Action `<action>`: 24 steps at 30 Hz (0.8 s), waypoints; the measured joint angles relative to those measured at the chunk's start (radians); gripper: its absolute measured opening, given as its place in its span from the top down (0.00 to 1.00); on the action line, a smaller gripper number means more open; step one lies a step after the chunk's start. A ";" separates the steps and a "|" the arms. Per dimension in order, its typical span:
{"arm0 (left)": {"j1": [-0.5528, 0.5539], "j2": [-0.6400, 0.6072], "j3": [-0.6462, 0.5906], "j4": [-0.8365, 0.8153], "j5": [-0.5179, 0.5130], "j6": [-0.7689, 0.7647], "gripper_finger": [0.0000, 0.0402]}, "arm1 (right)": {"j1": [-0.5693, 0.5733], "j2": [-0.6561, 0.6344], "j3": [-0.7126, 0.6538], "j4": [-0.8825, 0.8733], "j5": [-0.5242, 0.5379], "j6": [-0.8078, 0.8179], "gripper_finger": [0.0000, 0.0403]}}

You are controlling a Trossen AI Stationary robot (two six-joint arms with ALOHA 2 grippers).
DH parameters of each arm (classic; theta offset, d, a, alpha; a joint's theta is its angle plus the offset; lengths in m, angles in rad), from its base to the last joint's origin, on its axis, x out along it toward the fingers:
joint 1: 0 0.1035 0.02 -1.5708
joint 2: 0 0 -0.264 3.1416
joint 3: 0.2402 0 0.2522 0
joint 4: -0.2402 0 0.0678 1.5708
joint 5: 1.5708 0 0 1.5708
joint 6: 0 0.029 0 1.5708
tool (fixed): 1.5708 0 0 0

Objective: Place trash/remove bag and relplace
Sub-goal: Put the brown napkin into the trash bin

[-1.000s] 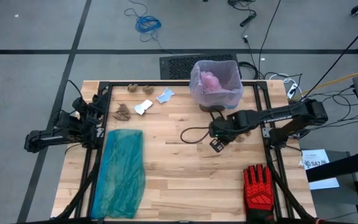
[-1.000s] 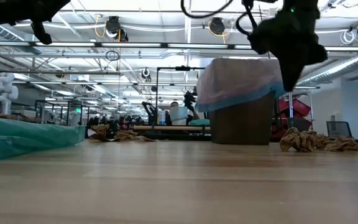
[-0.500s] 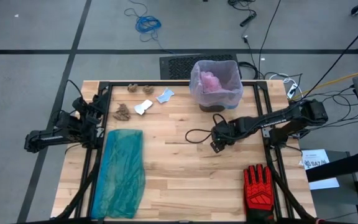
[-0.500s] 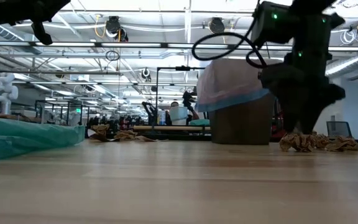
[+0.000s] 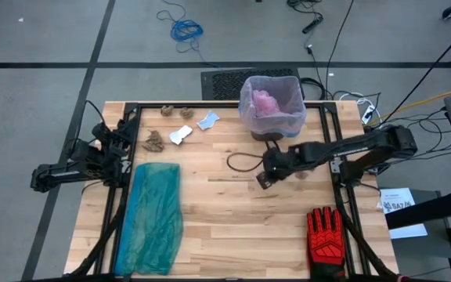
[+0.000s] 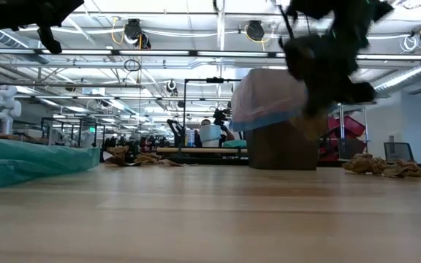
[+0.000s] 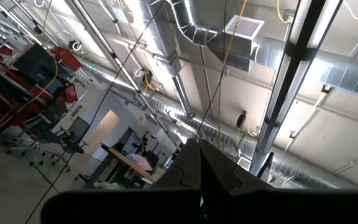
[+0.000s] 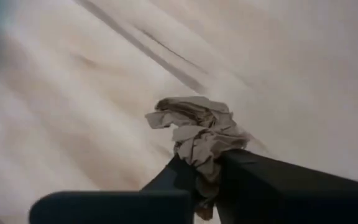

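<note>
Right gripper (image 8: 207,163), jaws pinching a crumpled brown paper wad (image 8: 197,127) above the bench's (image 5: 225,227) right half: light, soft, springy; best nipped mid-bulk. Left gripper (image 7: 201,180): jaws pressed together.

right hand (image 5: 263,179) clamped, left hand (image 5: 37,181) closed.

One lavender bag (image 5: 246,103), one teal bag (image 5: 156,211), one glove (image 5: 324,235), two scraps (image 5: 180,135) (four-plus wads (image 5: 154,140))

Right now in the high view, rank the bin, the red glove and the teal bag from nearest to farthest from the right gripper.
From the right gripper, shut on a brown paper wad:
1. Bin, just beyond it at the table's far edge.
2. Red glove, near-right corner.
3. Teal bag, across on the left.
</note>
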 joint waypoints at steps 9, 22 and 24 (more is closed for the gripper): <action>0.000 0.000 0.000 -0.005 -0.008 0.000 1.00 | -0.128 -0.041 0.506 -0.147 0.376 -0.331 0.99; 0.000 0.000 0.000 -0.038 -0.008 0.001 1.00 | -0.543 0.033 0.747 -0.482 0.312 -0.469 0.83; 0.000 0.000 0.000 -0.038 -0.008 0.001 1.00 | -0.559 0.034 0.747 -0.490 0.312 -0.470 0.74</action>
